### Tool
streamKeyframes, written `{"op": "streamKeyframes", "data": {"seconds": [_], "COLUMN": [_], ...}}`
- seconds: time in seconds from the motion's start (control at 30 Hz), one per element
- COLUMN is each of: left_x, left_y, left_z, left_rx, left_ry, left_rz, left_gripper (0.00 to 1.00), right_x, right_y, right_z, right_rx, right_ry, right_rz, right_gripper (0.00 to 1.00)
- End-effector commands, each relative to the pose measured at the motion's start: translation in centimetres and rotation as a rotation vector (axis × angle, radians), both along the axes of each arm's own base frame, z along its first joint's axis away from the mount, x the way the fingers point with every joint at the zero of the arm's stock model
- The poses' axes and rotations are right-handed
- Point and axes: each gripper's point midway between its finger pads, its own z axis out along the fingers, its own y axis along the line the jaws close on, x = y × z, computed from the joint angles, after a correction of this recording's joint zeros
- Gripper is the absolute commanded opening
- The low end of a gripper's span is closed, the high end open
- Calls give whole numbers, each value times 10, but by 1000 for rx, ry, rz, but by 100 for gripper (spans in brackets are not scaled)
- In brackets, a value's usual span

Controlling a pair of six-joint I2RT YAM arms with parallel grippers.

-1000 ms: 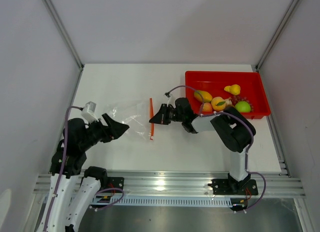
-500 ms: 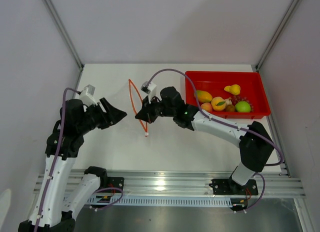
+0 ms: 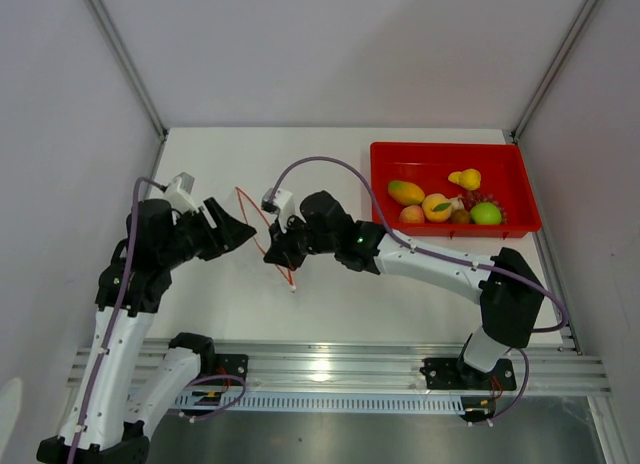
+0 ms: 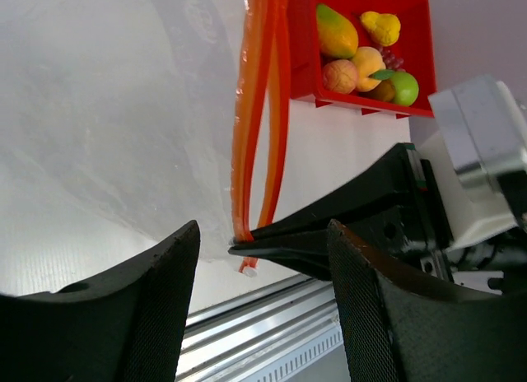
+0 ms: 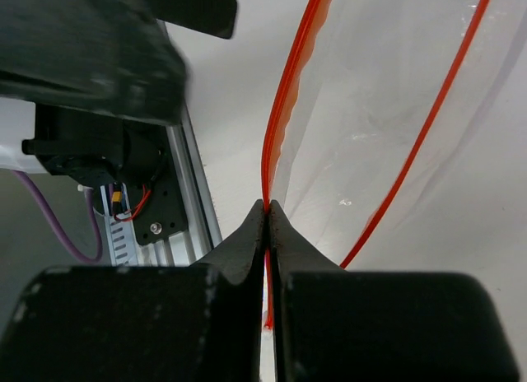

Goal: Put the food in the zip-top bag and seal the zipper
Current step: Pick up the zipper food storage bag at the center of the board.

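Observation:
The zip-top bag point(image 5: 395, 110) is clear and hangs lifted off the table, its mouth spread. Its orange-red zipper point(image 3: 243, 197) forms a loop, also seen in the left wrist view point(image 4: 259, 110). My right gripper point(image 3: 275, 252) is shut on one zipper strip near its end point(image 5: 266, 207). My left gripper point(image 3: 240, 234) is open just left of the bag, and its fingertips point(image 4: 193, 234) flank the right gripper's tips and the strip. The food lies in the red tray point(image 3: 445, 147): mango point(image 3: 405, 192), orange point(image 3: 436, 206), pear point(image 3: 465, 178), green apple point(image 3: 486, 213), grapes point(image 3: 470, 198), kiwi point(image 3: 459, 216).
The red tray stands at the table's back right, also visible in the left wrist view point(image 4: 362, 104). An aluminium rail point(image 3: 330, 369) runs along the near table edge. Grey walls close in the left, right and back sides.
My right gripper has lifted the bag by its zipper and carried it left toward the left gripper. The zipper now forms an open loop. The left arm rose a little.

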Motion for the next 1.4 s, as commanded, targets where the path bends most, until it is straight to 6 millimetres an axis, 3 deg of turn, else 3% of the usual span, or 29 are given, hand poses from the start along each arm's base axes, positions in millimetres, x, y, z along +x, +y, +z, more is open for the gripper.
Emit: {"op": "streamKeyframes", "data": {"seconds": [0.0, 0.43, 0.53, 0.57, 0.63, 0.7, 0.77, 0.83, 0.87, 0.9, 1.0, 1.1, 1.13, 1.17, 1.23, 1.27, 1.3, 1.33, 1.37], "left_x": [5, 20, 21, 21, 22, 22, 20, 20, 21, 21, 25, 33, 37, 43, 49, 53, 58, 60, 64], "left_y": [-1, 3, 0, -2, -4, -9, -13, -16, -17, -18, -18, -21, -22, -23, -26, -27, -29, -31, -33], "left_z": [-8, -48, -54, -54, -54, -53, -52, -47, -40, -40, -30, -24, -20, -24, -27, -30, -39, -43, -45], "left_rx": [28, 124, 128, 124, 124, 119, 119, 136, 141, 152, 173, 192, 207, 222, 245, 250, 259, 259, 260], "left_ry": [-9, 73, 85, 83, 83, 89, 102, 111, 97, 102, 92, 89, 78, 96, 103, 106, 127, 138, 140], "left_rz": [0, 44, 34, 27, 19, -1, -29, -51, -59, -62, -59, -75, -85, -92, -114, -120, -126, -138, -141], "left_gripper": [66, 63, 48, 34, 25, 4, 1, 1, 0, 0, 1, 0, 0, 1, 1, 1, 0, 1, 1], "right_x": [-3, -24, -29, -28, -28, -31, -29, -24, -25, -25, -22, -6, 18, 27, 62, 69, 79, 103, 110], "right_y": [10, 10, 9, 9, 9, 6, 1, -7, -13, -18, -39, -63, -79, -94, -128, -143, -157, -184, -200], "right_z": [31, 61, 63, 64, 61, 54, 48, 43, 34, 34, 36, 51, 55, 66, 74, 81, 82, 81, 76], "right_rx": [66, 150, 157, 160, 149, 131, 111, 83, 43, 29, -15, -7, -1, 19, 41, 54, 48, 38, 16], "right_ry": [-45, -13, 10, 14, 39, 73, 112, 147, 164, 163, 145, 138, 133, 161, 168, 156, 145, 133, 145], "right_rz": [-6, 26, 29, 24, 11, 2, -24, -78, -94, -103, -137, -239, -339, -419, -558, -597, -647, -761, -807], "right_gripper": [0, 0, 0, 0, 0, 2, 9, 26, 34, 48, 63, 73, 76, 83, 84, 87, 89, 89, 89]}}
